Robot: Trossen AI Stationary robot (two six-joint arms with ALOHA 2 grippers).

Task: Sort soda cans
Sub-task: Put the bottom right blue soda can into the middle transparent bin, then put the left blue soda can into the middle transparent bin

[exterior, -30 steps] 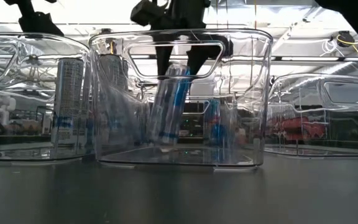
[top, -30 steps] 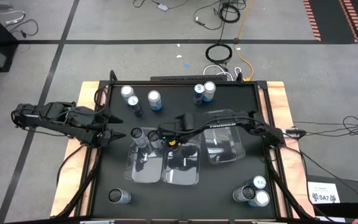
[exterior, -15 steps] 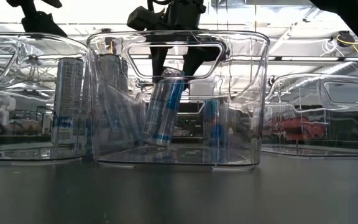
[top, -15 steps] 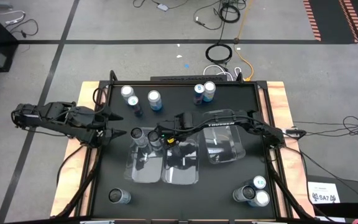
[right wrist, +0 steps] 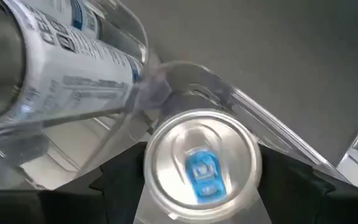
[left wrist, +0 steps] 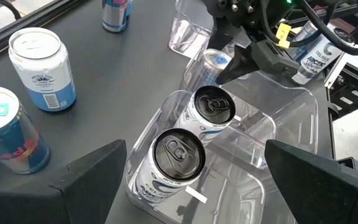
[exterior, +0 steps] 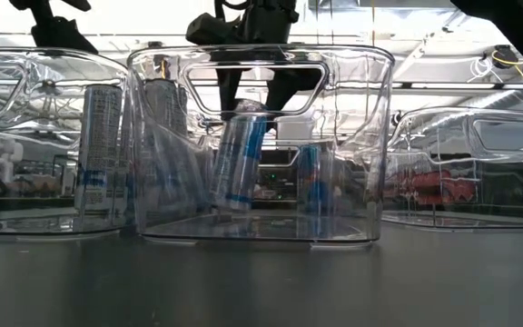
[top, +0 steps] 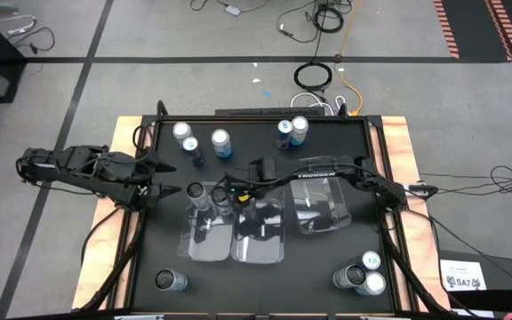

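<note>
Right claw (top: 238, 197) over middle bin (top: 260, 233)

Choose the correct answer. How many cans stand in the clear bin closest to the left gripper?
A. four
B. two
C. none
B: the left wrist view shows two dark-topped cans upright side by side in that clear bin, and the high view shows the same pair at the bin's far end.

Glossy metal cans (left wrist: 178, 163) – clear plastic bins (exterior: 260, 145)

Two dark jointed arms (top: 87, 169), blk cables
</note>
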